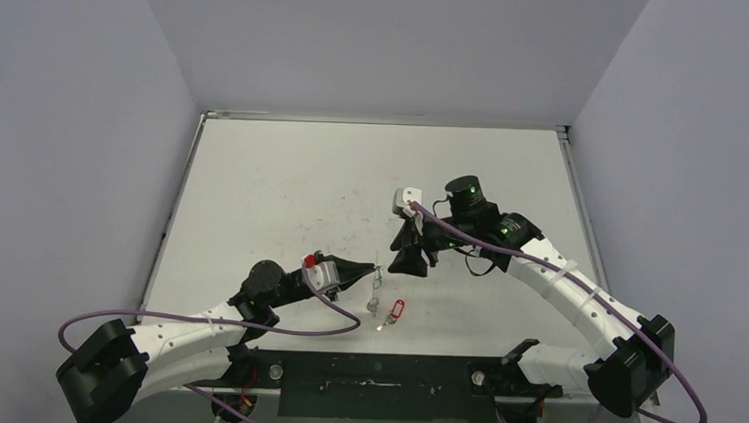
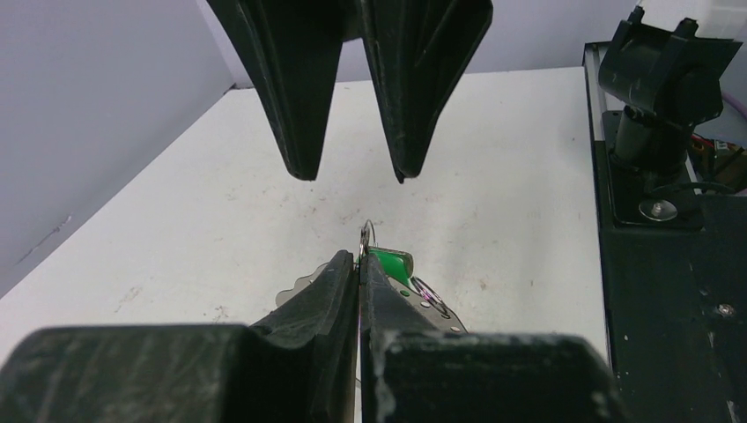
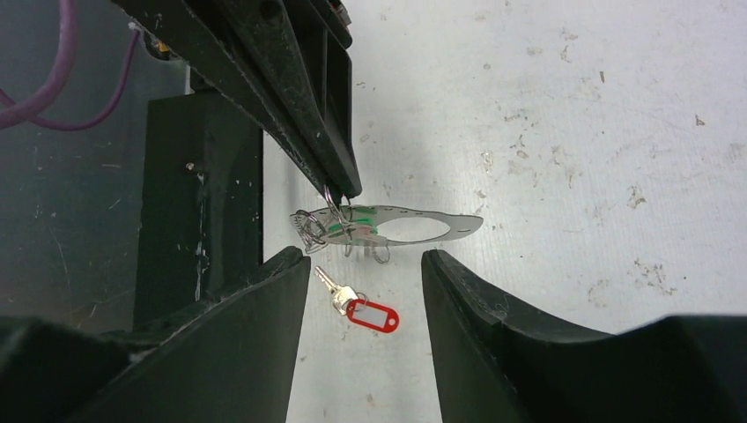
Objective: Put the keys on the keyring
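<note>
Keyring (image 2: 366,231) pinched in my closed left gripper (image 2: 359,261), arm stretched sideways; right gripper (image 3: 366,260) hovers above it, half open, empty.

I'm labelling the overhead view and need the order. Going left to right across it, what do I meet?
In order: left arm's elbow → left fingers → right fingers → right arm's elbow. The red-tagged key overlaps both sets of fingers sideways, so I leave it out.
</note>
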